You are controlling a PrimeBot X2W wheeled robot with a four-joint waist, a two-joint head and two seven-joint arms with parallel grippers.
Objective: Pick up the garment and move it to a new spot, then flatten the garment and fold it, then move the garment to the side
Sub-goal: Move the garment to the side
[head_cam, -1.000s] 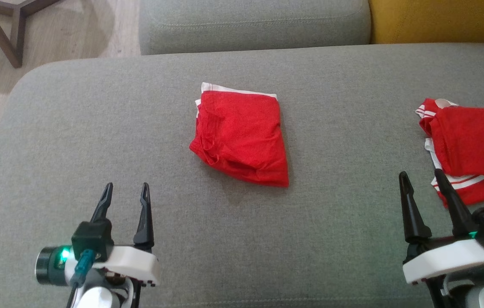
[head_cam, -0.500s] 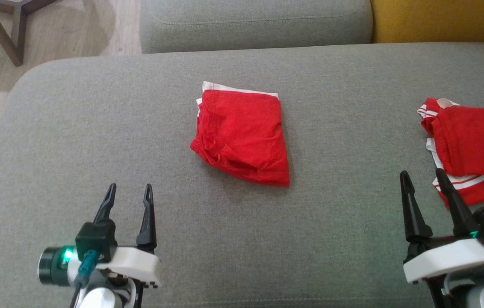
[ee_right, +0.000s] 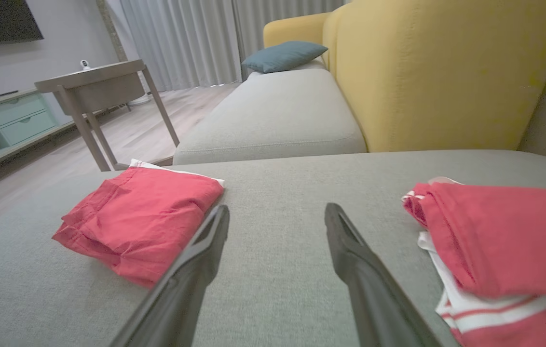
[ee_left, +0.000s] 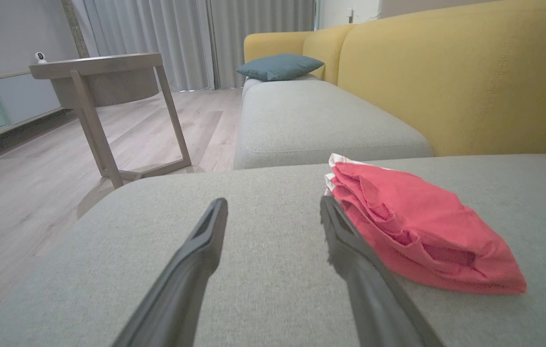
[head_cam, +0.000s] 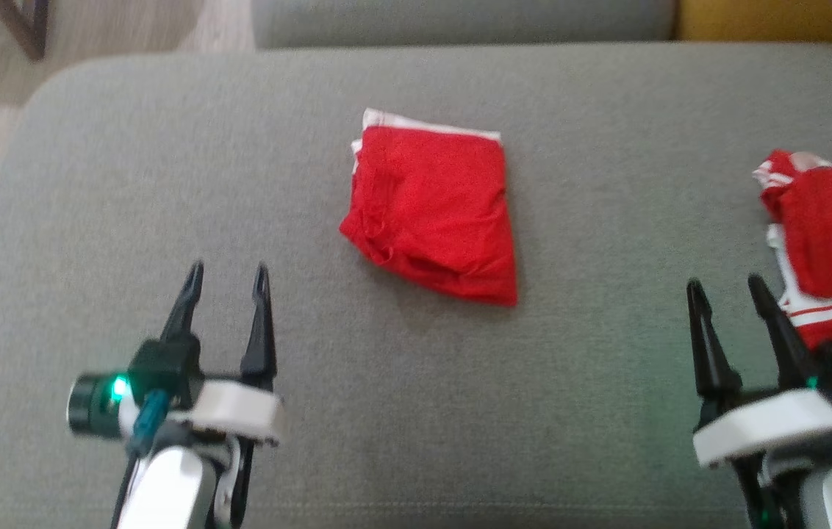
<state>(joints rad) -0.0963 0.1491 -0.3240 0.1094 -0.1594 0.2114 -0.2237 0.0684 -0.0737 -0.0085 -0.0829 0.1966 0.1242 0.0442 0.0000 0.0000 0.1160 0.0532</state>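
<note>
left gripper [head_cam: 229, 267]: jaws apart, advanced | garment [head_cam: 434, 213]: folded, unmoved

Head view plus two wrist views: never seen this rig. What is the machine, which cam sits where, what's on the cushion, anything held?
It is a wheeled robot with two arms, and each arm ends in a gripper with two long dark fingers. The head view looks down from a camera on its head. There the left gripper is at the lower left and the right gripper at the lower right. Each wrist view comes from a camera on that arm's wrist, looking along that gripper's own fingers, low over the seat.

On the grey sofa cushion lie a folded red garment in the middle and a second red garment with white stripes on the robot's right. Both grippers are open and hold nothing. Beyond the cushion are a yellow backrest and a wooden side table.
</note>
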